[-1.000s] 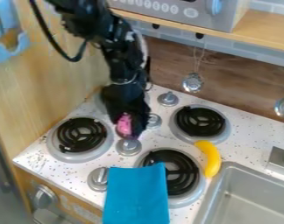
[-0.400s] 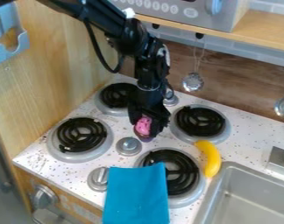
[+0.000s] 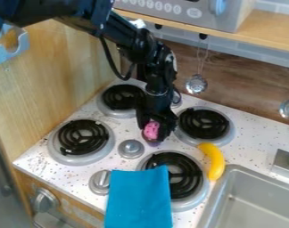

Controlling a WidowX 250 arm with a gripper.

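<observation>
Speckled white stovetop (image 3: 41,160) (wooden side wall (image 3: 63,80)).

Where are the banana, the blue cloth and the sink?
Banana (image 3: 215,161): camera view, middle of its curve.
Blue cloth (image 3: 138,199): camera view, middle of its flat face.
Sink (image 3: 233,168): camera view, rim corner.

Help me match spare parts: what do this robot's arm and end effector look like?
The arm is black with chunky joints, a white patch on its upper part and a thin pale band lower down. A black cable loops beside it. The end effector is black.
</observation>
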